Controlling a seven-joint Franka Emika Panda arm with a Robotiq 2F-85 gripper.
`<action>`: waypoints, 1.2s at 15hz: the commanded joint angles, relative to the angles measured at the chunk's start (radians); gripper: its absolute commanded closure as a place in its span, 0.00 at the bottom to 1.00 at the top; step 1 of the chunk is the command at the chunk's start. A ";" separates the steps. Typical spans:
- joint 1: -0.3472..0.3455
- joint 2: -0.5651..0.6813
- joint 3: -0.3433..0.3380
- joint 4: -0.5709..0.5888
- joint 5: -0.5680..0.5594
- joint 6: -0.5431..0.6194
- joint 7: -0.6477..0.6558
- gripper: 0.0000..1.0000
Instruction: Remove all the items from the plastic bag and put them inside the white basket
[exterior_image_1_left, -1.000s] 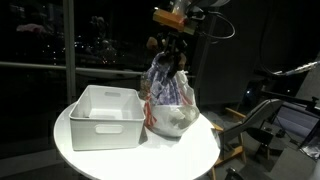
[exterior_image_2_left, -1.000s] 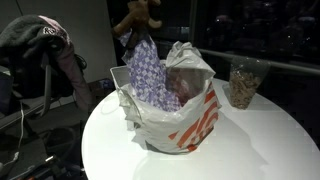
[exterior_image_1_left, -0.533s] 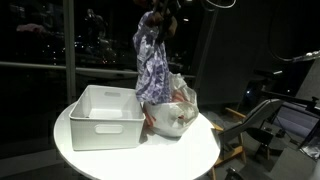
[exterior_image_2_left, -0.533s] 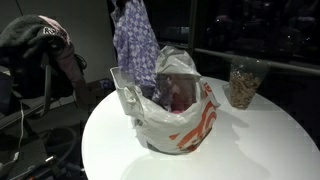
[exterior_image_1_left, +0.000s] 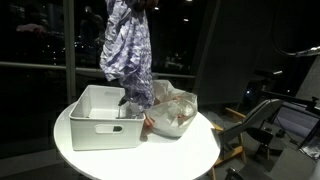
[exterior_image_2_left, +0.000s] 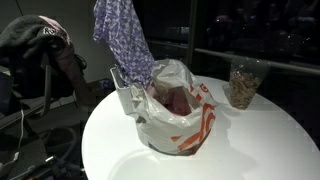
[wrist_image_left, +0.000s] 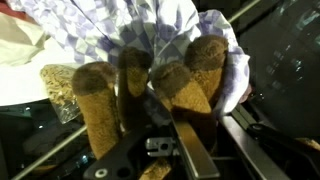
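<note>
A purple-and-white checked cloth (exterior_image_1_left: 128, 55) hangs from the top of the frame, its lower end over the white basket (exterior_image_1_left: 100, 128); it also shows in an exterior view (exterior_image_2_left: 122, 38). The gripper is above the frame edge in both exterior views. In the wrist view the gripper (wrist_image_left: 190, 120) is shut on a brown plush toy (wrist_image_left: 150, 90) with the checked cloth (wrist_image_left: 150, 30) bunched behind it. The white plastic bag with orange print (exterior_image_1_left: 172, 112) stands open beside the basket, and something reddish shows inside the bag (exterior_image_2_left: 180, 120).
The round white table (exterior_image_2_left: 250, 150) holds a clear container of brown bits (exterior_image_2_left: 243, 85) at the far side. A chair with a dark jacket (exterior_image_2_left: 35, 50) stands beside the table. Dark windows are behind.
The cloth has been lifted out of the bag and carried sideways, from above the bag to above the basket. The gripper rose out of both exterior views.
</note>
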 joint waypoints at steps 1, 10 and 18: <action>-0.015 0.188 0.020 0.072 0.012 0.144 -0.036 0.97; 0.094 0.573 -0.070 0.109 0.147 0.150 -0.177 0.97; 0.152 0.763 -0.191 0.101 0.235 0.090 -0.275 0.97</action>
